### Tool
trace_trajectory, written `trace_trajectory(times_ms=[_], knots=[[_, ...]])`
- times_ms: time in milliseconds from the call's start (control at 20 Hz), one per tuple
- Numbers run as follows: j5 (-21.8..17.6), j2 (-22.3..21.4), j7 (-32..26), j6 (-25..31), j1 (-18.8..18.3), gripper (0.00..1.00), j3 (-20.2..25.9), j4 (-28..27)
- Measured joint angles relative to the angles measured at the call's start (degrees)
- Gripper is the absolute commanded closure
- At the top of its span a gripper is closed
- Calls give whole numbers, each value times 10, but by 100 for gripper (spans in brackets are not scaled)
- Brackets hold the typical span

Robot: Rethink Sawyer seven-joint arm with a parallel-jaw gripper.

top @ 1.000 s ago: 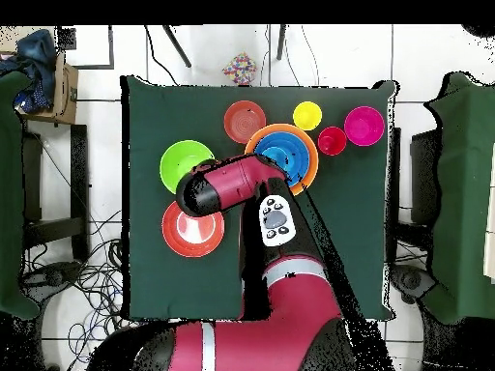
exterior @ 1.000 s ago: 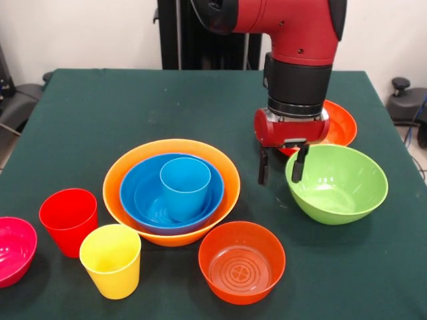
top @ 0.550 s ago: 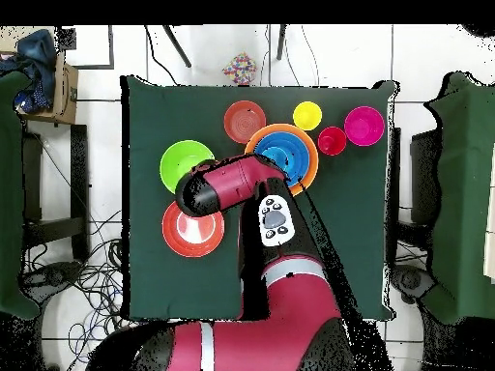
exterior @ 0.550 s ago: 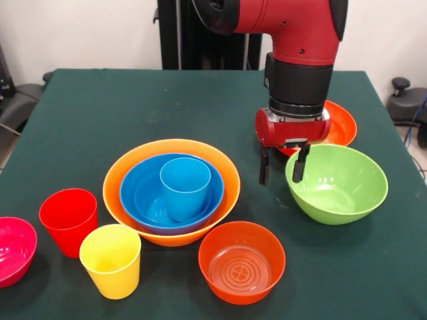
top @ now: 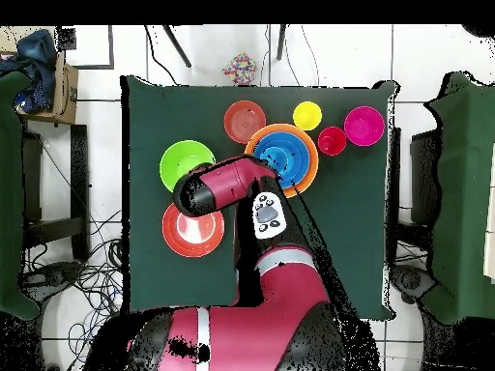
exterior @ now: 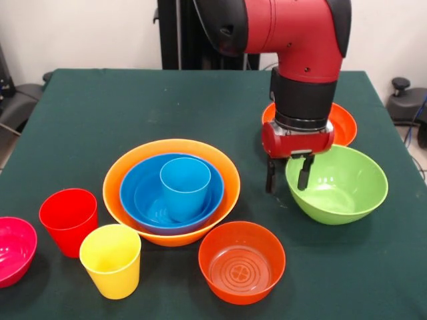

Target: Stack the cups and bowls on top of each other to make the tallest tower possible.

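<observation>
Lime green bowl (exterior: 337,183) sits beside the tower (exterior: 171,190), its near rim directly between the spread, empty fingers of the gripper (exterior: 286,176), one finger inside, one outside.

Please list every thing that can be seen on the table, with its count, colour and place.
Tower: one pile, pale orange bowl holding a blue bowl and a light blue cup; table centre in the front view.
Green bowl: one, lime green; right of the tower, upright, empty.
Red-orange bowls: two; one in front of the tower, one behind the green bowl, partly hidden by the arm.
Red cup: one; left front.
Yellow cup: one; beside the red cup, nearer the camera.
Pink bowl: one, magenta; cut by the left edge.
Table: one, dark green cloth.
Gripper: one, black fingers, open, astride the green bowl's near-left rim.
</observation>
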Motion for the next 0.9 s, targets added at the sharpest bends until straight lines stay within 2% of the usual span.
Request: trace_trajectory(times_ms=[650, 700, 900], knots=[[1, 32, 0, -1, 18, 0, -2, -12], [1, 32, 0, -1, 20, 100, -2, -14], [9, 22, 0, -1, 18, 100, 3, -20]])
